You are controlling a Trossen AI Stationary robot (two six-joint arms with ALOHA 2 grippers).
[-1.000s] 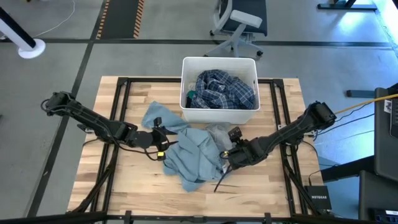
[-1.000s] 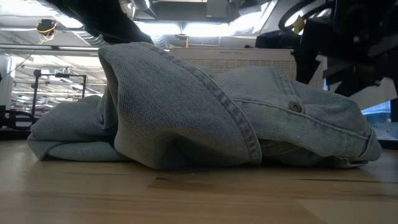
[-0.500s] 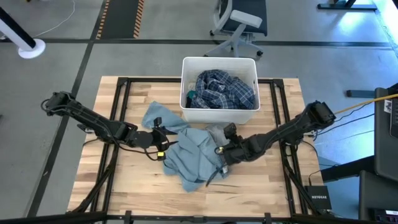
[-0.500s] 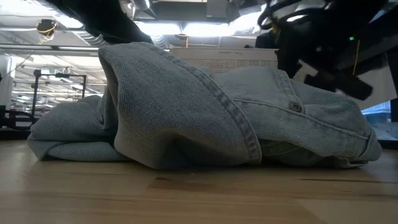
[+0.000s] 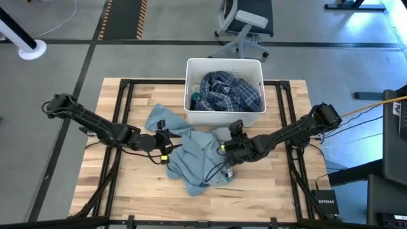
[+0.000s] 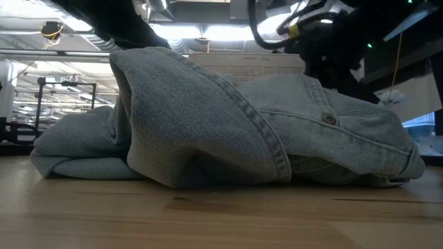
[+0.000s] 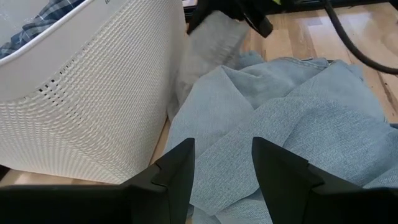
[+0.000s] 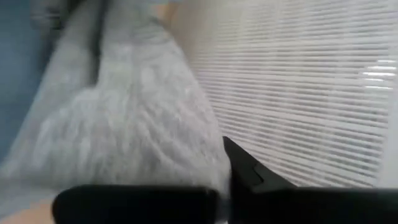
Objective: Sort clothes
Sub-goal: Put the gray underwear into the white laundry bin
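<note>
since a second ago my right tool has slid a little toward the bin, to the grey garment beside the light blue shirt, and its fingers have gone from wide to fully shut; whether they have pinched cloth i cannot tell.

high view: the shirt lies crumpled on the worktop just in front of the white bin, which already holds the plaid shirt. a grey garment sits between the bin and the blue one. my left tool rests at the blue shirt's left edge, fingers parted, holding nothing, probably to pin or wait while the right one lifts.

low view: the blue shirt fills the frame as a folded mound; my right arm shows only as a dark shape above its right end, so the contact point is hidden.

left wrist view: my parted fingers frame the blue cloth beside the bin wall; the right arm is cut off at the top.

right wrist view: grey fabric lies against the bin's ribbed wall; the fingertips are blurred and dark.
</note>
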